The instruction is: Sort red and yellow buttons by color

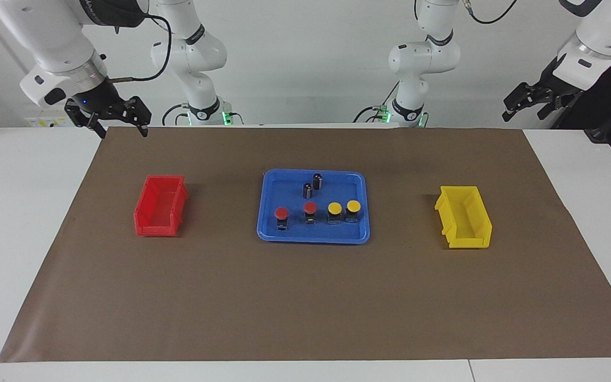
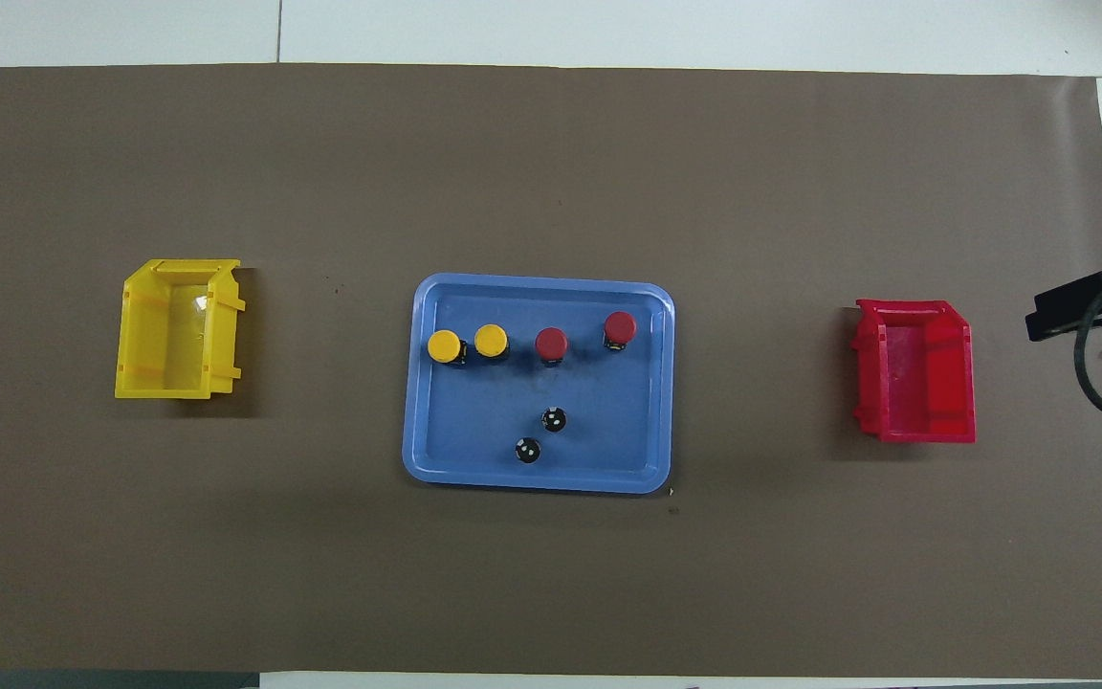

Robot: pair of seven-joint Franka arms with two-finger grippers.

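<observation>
While both jaws hang open | four buttons (image 1: 316, 212) in tray (image 1: 268, 233), well apart from jaws

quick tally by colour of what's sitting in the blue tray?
Red buttons: 2
Yellow buttons: 2
Dark cylinders without coloured caps: 2
Total in the blue tray: 6
</observation>
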